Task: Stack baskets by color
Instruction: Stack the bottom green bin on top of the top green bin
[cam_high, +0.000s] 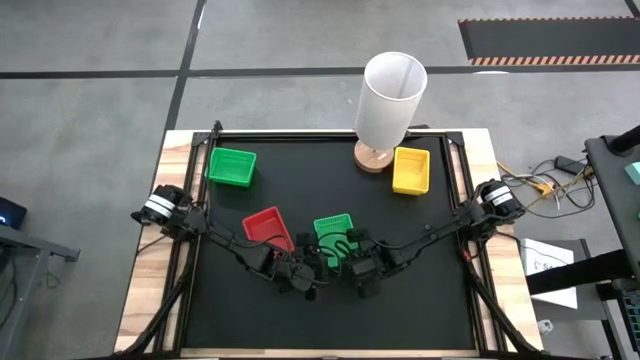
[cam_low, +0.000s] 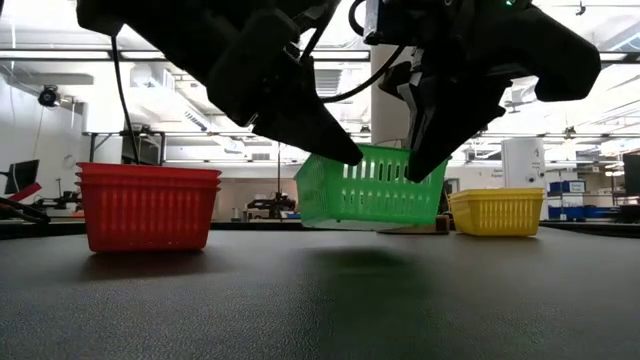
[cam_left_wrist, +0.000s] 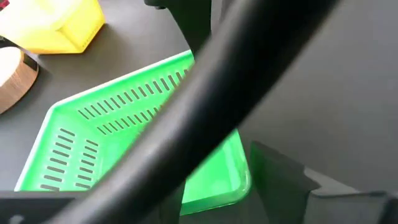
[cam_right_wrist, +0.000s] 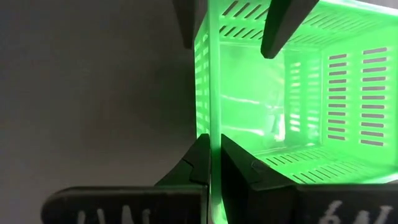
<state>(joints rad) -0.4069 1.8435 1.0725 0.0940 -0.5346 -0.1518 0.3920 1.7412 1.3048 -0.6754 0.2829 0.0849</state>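
A green basket (cam_low: 370, 190) hangs clear of the black table, opening up, with my right gripper (cam_right_wrist: 214, 165) shut on its near wall. My left gripper (cam_right_wrist: 236, 22) is open at the same wall, farther along, one finger outside and one inside. A stack of red baskets (cam_high: 268, 227) rests on its base left of them. Another green basket (cam_high: 232, 166) sits at the far left. The yellow baskets (cam_high: 411, 170) sit at the far right. My right gripper pinches the held basket's near wall (cam_right_wrist: 214, 124) at the rim, one finger inside (cam_right_wrist: 242, 171) and one outside (cam_right_wrist: 196, 165). It comes slanting down from the near right. The basket is lifted clear of the table, about level. Whether my left gripper touches this wall, I cannot tell.
A tall white cylinder (cam_high: 390, 95) on a round wooden base stands at the far edge, between the far green basket and the yellow ones. The near half of the black table (cam_high: 330, 320) holds only the two arms.
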